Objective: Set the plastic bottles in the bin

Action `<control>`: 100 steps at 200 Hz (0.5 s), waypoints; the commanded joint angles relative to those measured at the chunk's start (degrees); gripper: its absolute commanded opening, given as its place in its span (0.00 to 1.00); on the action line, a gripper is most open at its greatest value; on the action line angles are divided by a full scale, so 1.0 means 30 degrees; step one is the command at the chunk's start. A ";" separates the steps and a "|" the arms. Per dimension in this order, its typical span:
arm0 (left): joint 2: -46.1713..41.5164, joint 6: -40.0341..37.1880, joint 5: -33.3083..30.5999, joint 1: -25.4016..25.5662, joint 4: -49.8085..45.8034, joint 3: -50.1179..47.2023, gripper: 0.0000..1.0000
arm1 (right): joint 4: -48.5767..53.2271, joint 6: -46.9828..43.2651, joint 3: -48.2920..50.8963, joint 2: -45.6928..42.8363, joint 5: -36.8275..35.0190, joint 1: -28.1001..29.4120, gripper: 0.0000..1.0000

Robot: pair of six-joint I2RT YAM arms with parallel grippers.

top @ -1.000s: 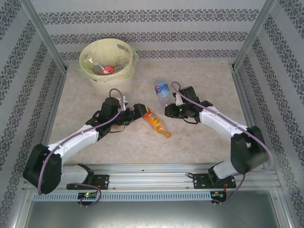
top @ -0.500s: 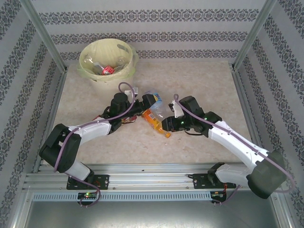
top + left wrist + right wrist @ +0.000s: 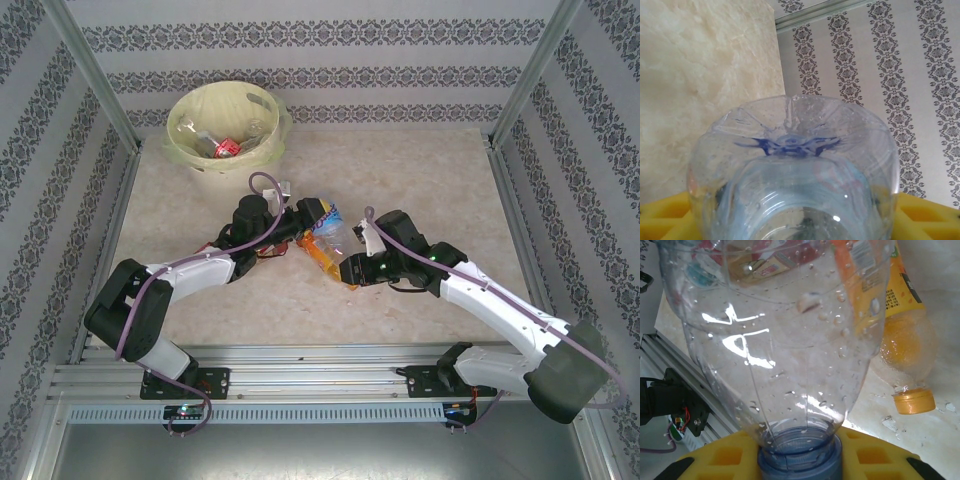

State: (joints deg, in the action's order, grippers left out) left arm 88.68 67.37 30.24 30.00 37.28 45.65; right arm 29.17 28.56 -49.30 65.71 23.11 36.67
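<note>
- Clear bottle (image 3: 330,225) with a blue label sits tilted between the two grippers, near the middle of the table (image 3: 430,170).
- Right gripper (image 3: 800,457) is clenched on the clear bottle's blue cap (image 3: 800,471), with yellow fingers (image 3: 892,462) on both sides of the neck.
- Left gripper (image 3: 797,220) reaches around the other end of the clear bottle. Its pads flank the body near the base, but I cannot tell whether they grip it.
- Orange bottle (image 3: 900,335) lies on the table just beside the clear bottle, its orange cap (image 3: 913,401) towards the near edge.
- Bin (image 3: 180,110) stands in the far left corner of the table, well apart from both grippers, with a few bottles (image 3: 226,147) inside.
</note>
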 commanded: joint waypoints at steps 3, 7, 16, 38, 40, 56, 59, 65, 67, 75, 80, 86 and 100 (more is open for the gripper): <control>-0.0821 -0.0617 0.0773 0.0212 -0.0290 0.1172 0.63 | 0.0121 0.0322 0.0005 -0.0328 -0.0810 0.0233 0.35; -0.0977 -0.0935 0.0733 0.0204 -0.0868 0.1358 0.62 | 0.0121 0.0325 -0.0002 -0.0390 -0.0889 0.0232 0.38; -0.1324 -0.1619 0.0583 0.0207 -0.2180 0.1708 0.62 | 0.0155 0.0353 -0.0032 -0.0599 -0.1035 0.0245 0.47; -0.2053 -0.2982 0.0261 0.0182 -0.4291 0.2595 0.62 | 0.0238 0.0441 -0.0090 -0.1371 -0.1310 0.0231 0.67; -0.2103 -0.3102 0.0254 0.0170 -0.4503 0.2728 0.62 | 0.0238 0.0464 -0.0091 -0.1471 -0.1316 0.0230 0.69; -0.2356 -0.4248 0.0239 0.0139 -0.6573 0.4155 0.63 | 0.0347 0.0508 -0.0279 -0.2176 -0.1572 0.0204 0.81; -0.2372 -0.4534 0.0226 0.0145 -0.7032 0.4395 0.64 | 0.0402 0.0513 -0.0330 -0.2303 -0.1643 0.0179 0.83; -0.2376 -0.5072 0.0182 0.0115 -0.7896 0.5079 0.64 | 0.0444 0.0554 -0.0450 -0.2560 -0.1738 0.0183 0.86; -0.2382 -0.5272 0.0191 0.0117 -0.8283 0.5363 0.64 | 0.0458 0.0558 -0.0495 -0.2647 -0.1782 0.0189 0.87; -0.2365 -0.6089 0.0128 0.0094 -0.9603 0.6372 0.65 | 0.0502 0.0603 -0.0699 -0.3001 -0.1938 0.0134 0.91; -0.2356 -0.6584 0.0097 0.0070 -1.0423 0.7058 0.65 | 0.0520 0.0658 -0.0841 -0.3210 -0.2034 0.0092 0.93; -0.2341 -0.7299 -0.0034 0.0006 -1.1410 0.7823 0.65 | 0.0458 0.0773 -0.1021 -0.3476 -0.2150 0.0061 0.96; -0.2207 -0.8988 -0.0484 -0.0223 -1.3946 0.9878 0.66 | 0.0138 0.1177 -0.1585 -0.4003 -0.2090 -0.0171 0.98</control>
State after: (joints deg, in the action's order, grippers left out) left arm 83.22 52.14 30.28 29.98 10.68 66.72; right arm 30.22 30.57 -50.37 56.51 18.55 36.62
